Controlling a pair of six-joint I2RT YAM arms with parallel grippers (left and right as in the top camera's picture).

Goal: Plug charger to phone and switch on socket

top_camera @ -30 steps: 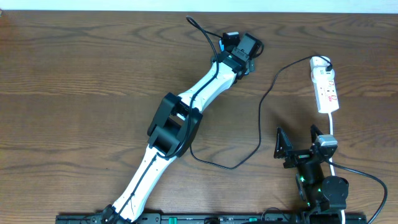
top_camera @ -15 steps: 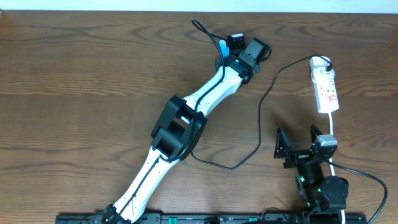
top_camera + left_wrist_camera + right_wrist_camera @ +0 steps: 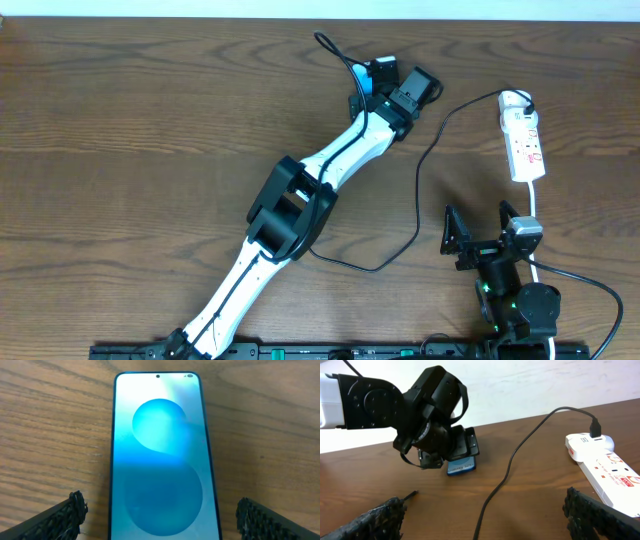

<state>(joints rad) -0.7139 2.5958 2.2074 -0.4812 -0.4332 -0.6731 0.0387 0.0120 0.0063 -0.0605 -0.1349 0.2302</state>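
hovering over the phone (image 3: 160, 450), left gripper (image 3: 160, 515) jaws spread wide, phone flat on the table (image 3: 120, 150), far side. right gripper (image 3: 482, 228) spread too, empty, beside the socket (image 3: 522, 140) cord. risk: charger (image 3: 418, 190) tip seems to lie under the left arm (image 3: 300, 195), could get dragged.

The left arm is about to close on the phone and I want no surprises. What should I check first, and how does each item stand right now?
1. Left gripper open: ok.
2. Phone flat, screen up, centred between the open jaws: ok.
3. Charger plugged into socket: ok.
4. Charger tip seated in the phone: cannot tell, the port edge is hidden.
5. Socket switched on: cannot tell, the switches are too small to read.
6. Right gripper open, holding nothing: ok.
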